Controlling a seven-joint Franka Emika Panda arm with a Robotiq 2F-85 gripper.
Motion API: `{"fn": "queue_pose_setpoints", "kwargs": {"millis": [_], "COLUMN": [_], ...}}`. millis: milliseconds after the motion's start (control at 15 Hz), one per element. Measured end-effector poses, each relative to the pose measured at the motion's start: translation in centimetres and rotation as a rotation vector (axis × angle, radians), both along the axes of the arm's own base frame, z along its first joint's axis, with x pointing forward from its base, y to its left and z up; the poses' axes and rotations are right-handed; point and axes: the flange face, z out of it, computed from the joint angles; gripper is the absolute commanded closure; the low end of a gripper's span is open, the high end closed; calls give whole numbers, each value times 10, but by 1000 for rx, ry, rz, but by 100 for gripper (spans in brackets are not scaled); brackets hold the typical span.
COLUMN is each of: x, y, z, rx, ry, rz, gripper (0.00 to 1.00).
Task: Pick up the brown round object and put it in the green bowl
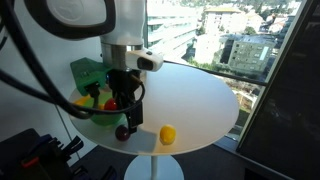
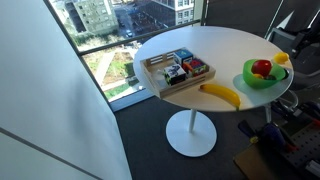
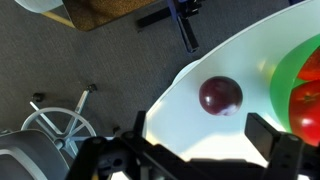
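Observation:
The brown round object (image 3: 221, 96) is a dark maroon ball on the white table, close to the table's edge. It lies just left of the green bowl (image 3: 292, 72) in the wrist view. My gripper (image 3: 200, 127) is open and empty, and the ball sits just ahead of the gap between its fingers. In an exterior view the gripper (image 1: 125, 115) hangs right above the ball (image 1: 122, 131), beside the green bowl (image 1: 92, 110). The bowl (image 2: 250, 82) holds a red item (image 2: 262, 68) and something yellow.
A yellow round fruit (image 1: 168, 134) lies on the white round table (image 1: 200, 100) near its front edge. A wooden tray of packets (image 2: 178, 70) and a banana (image 2: 220, 94) are on the table too. Floor and a chair base (image 3: 55, 125) lie below the edge.

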Motion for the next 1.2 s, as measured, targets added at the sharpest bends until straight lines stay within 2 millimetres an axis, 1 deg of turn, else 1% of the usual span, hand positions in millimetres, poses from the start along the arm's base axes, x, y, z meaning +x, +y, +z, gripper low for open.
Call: {"fn": "queue_pose_setpoints", "kwargs": {"millis": [267, 467, 1200], "x": [11, 18, 17], "y": [-3, -1, 0], "z": [2, 2, -2], "rx": [-20, -35, -32], "ry": [2, 5, 15], "rz": [-43, -52, -53], "gripper": [0, 0, 0]}}
